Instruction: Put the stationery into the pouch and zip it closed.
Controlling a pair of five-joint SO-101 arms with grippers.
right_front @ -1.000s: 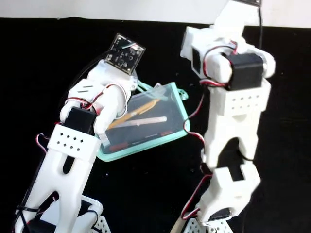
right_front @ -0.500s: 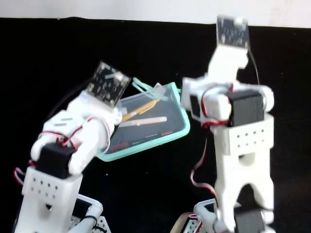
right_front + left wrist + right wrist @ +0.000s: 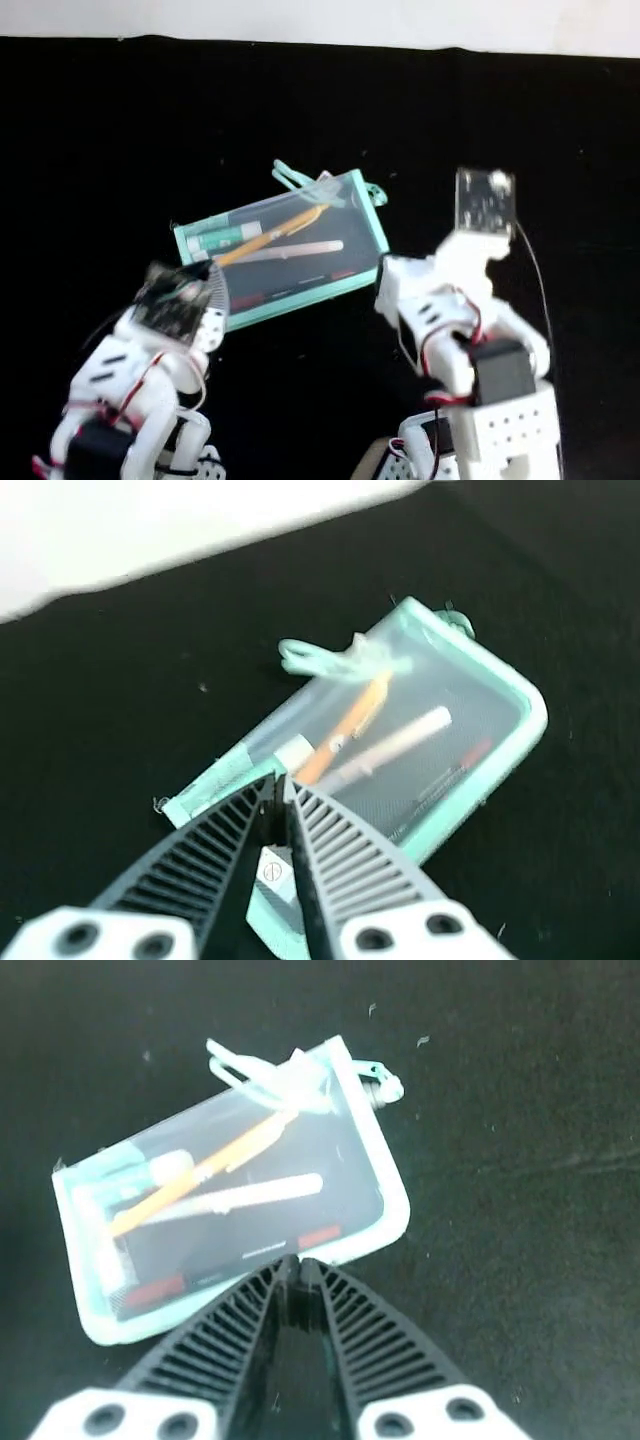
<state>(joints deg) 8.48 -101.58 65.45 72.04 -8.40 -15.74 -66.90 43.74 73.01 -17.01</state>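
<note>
Red strips + a thin dark line on or in the pouch (image 3: 285, 250), along its near long edge, too small to read or make out what they are. Pouch = clear w/ mint trim, flat on the black table (image 3: 120, 130), mid-table, slanted. Inside: orange pen (image 3: 270, 232) & white pen (image 3: 295, 248) side by side, green-white tube (image 3: 215, 240) at one end. Mint loop (image 3: 330, 660) at a far corner, zip pull (image 3: 385, 1085) just round it on the short side.

Left gripper (image 3: 278, 785): jaws pressed together, nothing between, tips over the tube end of the pouch; touching it or not, can't tell. Right gripper (image 3: 292, 1265): jaws together too, empty, tips at the pouch's near long edge.

High view: left arm's wrist board covers the pouch's near-left corner. Zip shut or not, can't make out.
</note>
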